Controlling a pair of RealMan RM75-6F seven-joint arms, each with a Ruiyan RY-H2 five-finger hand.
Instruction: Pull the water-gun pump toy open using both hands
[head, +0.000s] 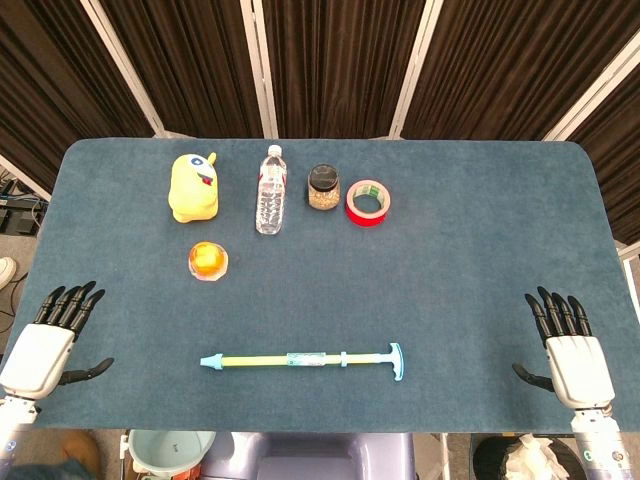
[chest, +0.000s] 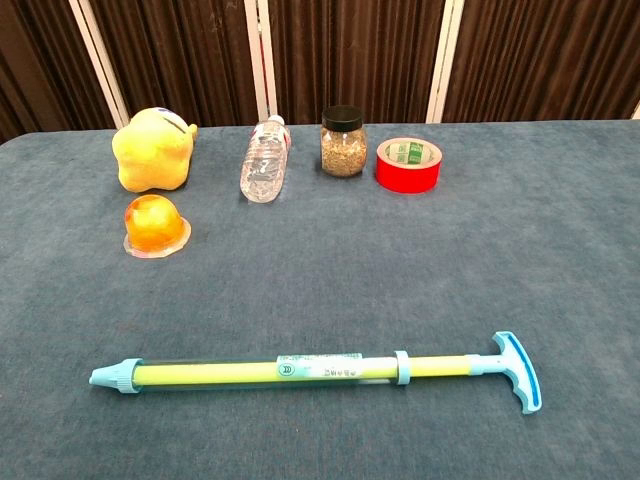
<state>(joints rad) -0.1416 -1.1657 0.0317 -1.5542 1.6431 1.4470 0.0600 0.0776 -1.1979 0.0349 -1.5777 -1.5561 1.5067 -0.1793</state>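
The water-gun pump toy (head: 300, 360) (chest: 320, 370) lies flat near the table's front edge, a yellow-green tube with a light blue nozzle at the left and a blue T-handle (head: 396, 361) (chest: 517, 371) at the right. My left hand (head: 50, 340) hovers over the table's front left corner, fingers spread, holding nothing, well left of the nozzle. At the front right corner my right hand (head: 568, 345) hovers the same way, empty, far right of the handle. Neither hand shows in the chest view.
Along the back of the blue table (head: 480, 250) stand a yellow plush toy (head: 194, 186), a lying water bottle (head: 270, 190), a dark-lidded jar (head: 323, 188) and a red tape roll (head: 368, 203). An orange jelly cup (head: 207, 262) sits in front of the plush.
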